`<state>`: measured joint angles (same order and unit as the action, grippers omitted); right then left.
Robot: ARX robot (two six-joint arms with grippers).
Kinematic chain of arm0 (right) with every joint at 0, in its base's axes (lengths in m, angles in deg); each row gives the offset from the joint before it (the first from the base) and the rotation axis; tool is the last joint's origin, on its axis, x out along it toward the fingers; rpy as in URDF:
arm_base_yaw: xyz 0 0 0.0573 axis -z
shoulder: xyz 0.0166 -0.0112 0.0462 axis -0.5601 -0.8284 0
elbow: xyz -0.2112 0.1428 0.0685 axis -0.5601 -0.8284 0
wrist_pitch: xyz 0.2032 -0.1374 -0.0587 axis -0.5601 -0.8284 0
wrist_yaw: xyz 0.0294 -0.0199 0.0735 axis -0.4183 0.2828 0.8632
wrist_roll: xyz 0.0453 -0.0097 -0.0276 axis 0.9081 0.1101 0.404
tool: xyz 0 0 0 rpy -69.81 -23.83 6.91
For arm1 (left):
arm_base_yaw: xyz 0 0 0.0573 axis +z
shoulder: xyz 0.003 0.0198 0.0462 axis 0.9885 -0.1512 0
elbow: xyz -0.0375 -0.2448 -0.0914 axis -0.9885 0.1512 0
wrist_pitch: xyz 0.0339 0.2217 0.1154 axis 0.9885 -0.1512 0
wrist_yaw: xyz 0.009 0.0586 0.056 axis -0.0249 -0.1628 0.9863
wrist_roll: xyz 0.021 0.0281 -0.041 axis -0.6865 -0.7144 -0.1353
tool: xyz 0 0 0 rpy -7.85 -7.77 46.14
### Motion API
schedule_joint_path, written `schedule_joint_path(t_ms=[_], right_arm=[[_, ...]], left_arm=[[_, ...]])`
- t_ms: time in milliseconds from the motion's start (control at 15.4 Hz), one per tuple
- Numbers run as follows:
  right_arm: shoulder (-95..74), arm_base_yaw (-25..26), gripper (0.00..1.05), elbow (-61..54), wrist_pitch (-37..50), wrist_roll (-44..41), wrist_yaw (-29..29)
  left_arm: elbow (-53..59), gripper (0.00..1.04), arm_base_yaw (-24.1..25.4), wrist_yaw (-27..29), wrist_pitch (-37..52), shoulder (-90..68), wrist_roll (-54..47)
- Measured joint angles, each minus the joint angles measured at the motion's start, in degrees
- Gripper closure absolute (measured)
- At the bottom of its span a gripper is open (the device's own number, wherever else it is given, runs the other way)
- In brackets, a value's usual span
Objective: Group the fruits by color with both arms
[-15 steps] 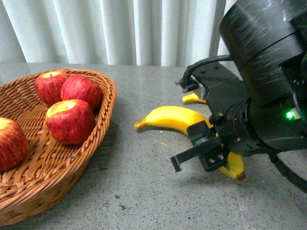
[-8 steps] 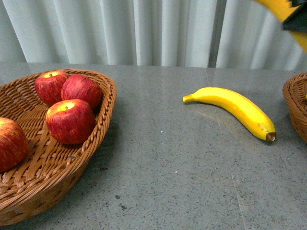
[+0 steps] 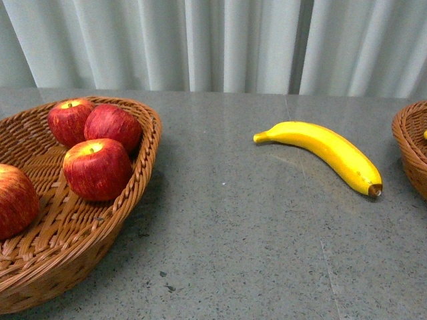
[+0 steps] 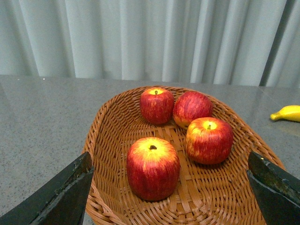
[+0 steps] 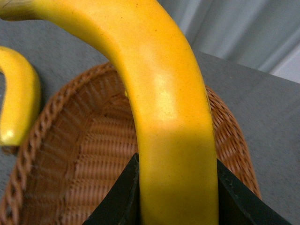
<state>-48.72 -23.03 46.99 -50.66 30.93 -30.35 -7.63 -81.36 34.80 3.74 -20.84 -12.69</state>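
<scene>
Held a banana [image 5: 164,93] pinched between the black jaws of the right end effector [image 5: 178,206], with the right basket [image 5: 93,140] of brown wicker directly behind it. Found the left end effector [image 4: 167,194] spread wide and gripping nothing, facing the left basket [image 4: 112,122]. Counted four red apples in that basket: nearest apple [image 4: 153,168] standing alone, another [image 4: 209,140] just beyond it, and a far pair [image 4: 156,105] side by side, touching. Spotted the second banana [image 3: 320,150] lying loose on the grey bench [image 3: 253,253] between the two baskets, near the right one yet apart from it in the front view. Backed all of it with a pale pleated curtain [image 3: 200,40].
</scene>
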Motion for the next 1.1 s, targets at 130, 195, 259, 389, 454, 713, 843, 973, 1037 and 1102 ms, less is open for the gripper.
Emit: schedule_joint_path(t_ms=[130,195,259,389,454,713,843,973,1037,1102], right_arm=[[-0.44,4.94,0.73,-2.99,-0.22,-5.57,1.57],[-1.6,5.92,0.73,-3.21,0.15,-7.32,1.73],[-2.6,6.32,0.73,-3.21,0.31,-8.61,1.99],[-3.89,6.29,0.73,-3.21,1.33,-9.73,1.9],[-4.2,6.29,0.6,-3.21,1.38,-10.32,1.95],[-3.23,6.21,0.18,-3.13,1.01,-10.03,2.51],[-0.7,4.44,0.07,-1.51,-0.11,-7.41,3.02],[1.6,0.11,0.06,2.16,-2.03,-3.72,3.21],[1.68,-4.07,0.06,5.05,-2.51,-1.16,2.36],[0.72,-8.31,0.07,7.61,-2.99,0.72,0.57]], left_arm=[[0.0,0.07,0.0,0.02,0.02,0.0,0.02],[0.0,0.07,0.0,0.0,0.0,0.0,0.0],[0.0,0.07,0.0,0.02,0.02,0.0,0.0],[0.0,0.07,0.0,0.02,0.02,0.0,0.0],[0.0,0.07,0.0,0.02,0.02,0.0,0.0],[0.0,0.07,0.0,0.02,0.02,0.0,0.0],[0.0,0.07,0.0,0.0,0.0,0.0,0.0],[0.0,0.07,0.0,0.02,0.02,0.0,0.0],[0.0,0.07,0.0,0.02,0.02,0.0,0.0],[0.0,0.07,0.0,0.02,0.02,0.0,0.0]])
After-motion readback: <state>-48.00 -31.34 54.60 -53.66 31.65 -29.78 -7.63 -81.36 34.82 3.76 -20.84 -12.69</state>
